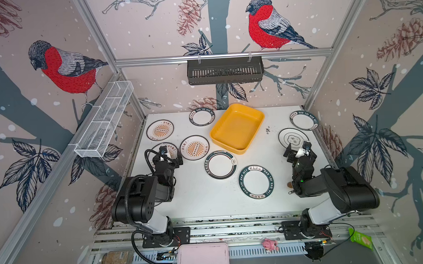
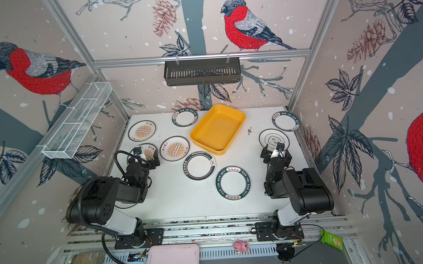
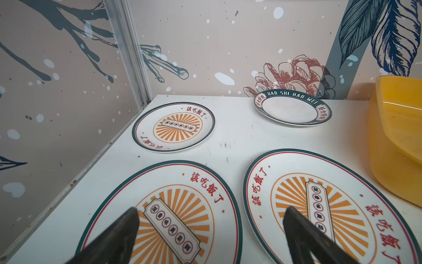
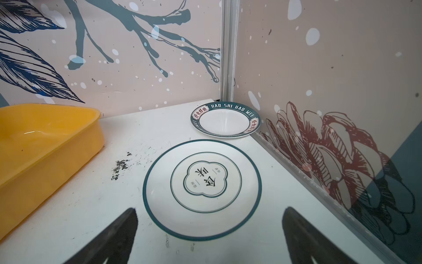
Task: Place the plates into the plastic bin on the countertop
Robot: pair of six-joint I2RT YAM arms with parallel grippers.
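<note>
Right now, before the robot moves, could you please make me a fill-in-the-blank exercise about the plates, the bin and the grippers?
1. Inside, the yellow bin is ___.
2. The left gripper and the right gripper are both ___.
3. The left wrist view shows ___ sunburst plates.
4. The ringed plate lies in front of the ___ gripper.
Missing words: empty; open; three; right.

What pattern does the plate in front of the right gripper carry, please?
Plate: teal rim ring, inner ring, clover-shaped emblem; best in right wrist view.
</note>
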